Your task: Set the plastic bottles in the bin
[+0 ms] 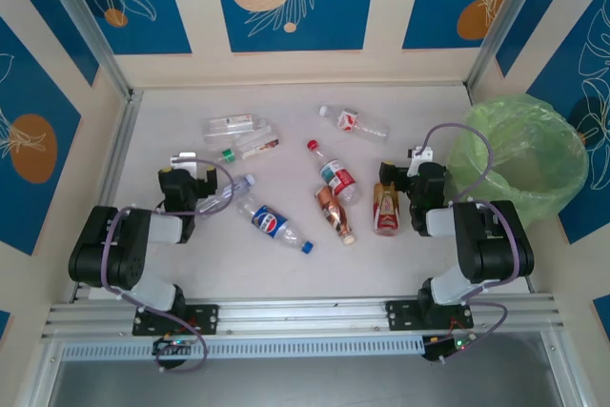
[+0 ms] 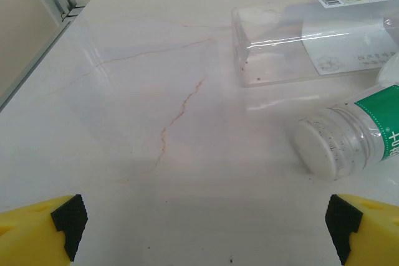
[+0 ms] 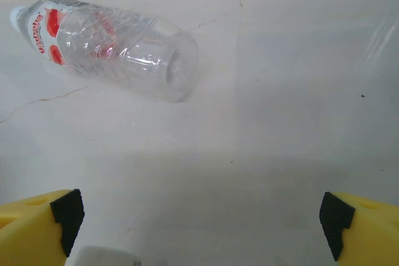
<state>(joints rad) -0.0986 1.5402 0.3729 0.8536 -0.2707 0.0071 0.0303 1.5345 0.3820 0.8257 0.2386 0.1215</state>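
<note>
Clutter on the pale table (image 1: 362, 264): eight plastic bottles (image 1: 274, 224), all lying on their sides and all outside the bin (image 1: 534, 199), which stands at the right edge just beside the right arm. The right gripper (image 1: 412, 167) hangs low over the table, its yellow fingers (image 3: 37, 222) spread wide with nothing between them.

A red-labelled clear bottle (image 3: 118, 54) lies ahead of it, toward the far side and off to the left, well apart from the fingertips. Its base faces the gripper and its white cap points away to the far left, so the long axis slants across the line of approach. A brown-and-red-labelled bottle (image 1: 386, 209) lies closer, just left of the right wrist with its axis running near to far, but it sits behind the fingertips.

The right arm looks the nearer to both bottles and to the bin. Taking the far bottle would probably mean reaching forward and left, then turning the wrist until the fingers straddle the body crosswise.

The left gripper (image 1: 191, 167), likewise wide apart and empty, faces a square clear bottle (image 2: 312, 35) and a green-labelled bottle (image 2: 349, 144) ahead to its right, well apart from the bin.
</note>
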